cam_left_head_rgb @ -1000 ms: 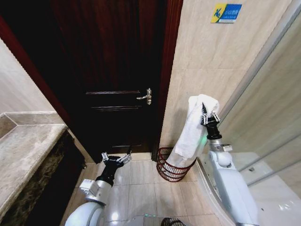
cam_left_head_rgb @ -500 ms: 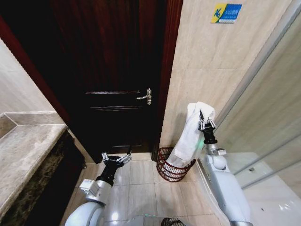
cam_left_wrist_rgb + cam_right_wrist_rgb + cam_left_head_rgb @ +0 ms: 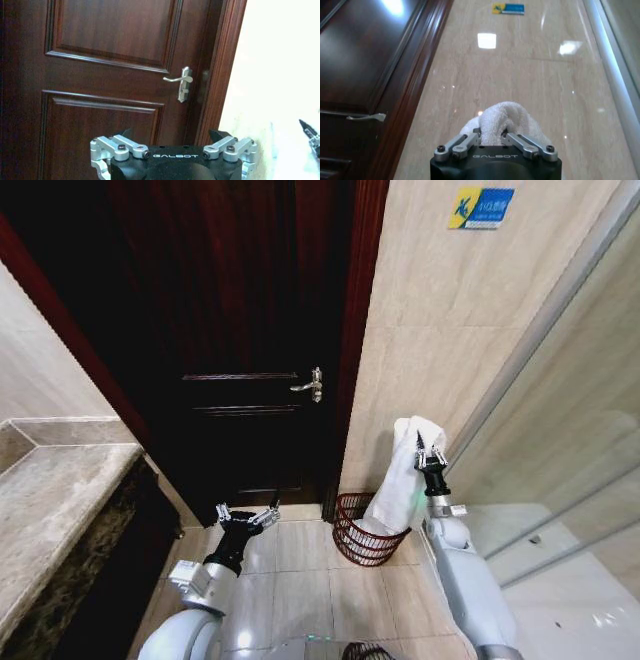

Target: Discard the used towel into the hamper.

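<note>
Clamping the white terry towel (image 3: 403, 472) at its top fold, your right gripper (image 3: 430, 456) lets it hang lengthwise into the reddish-brown wire hamper (image 3: 362, 535). "GALBOT" marks the wrist. Your left gripper (image 3: 246, 515) idles, fingers spread.

White towel (image 3: 402, 472) hanging (lower end inside), reddish wire hamper (image 3: 362, 532) upright

Right gripper (image 3: 429, 456) raised, jaws apparently clamped, left gripper (image 3: 246, 516) low, jaws spread
</note>
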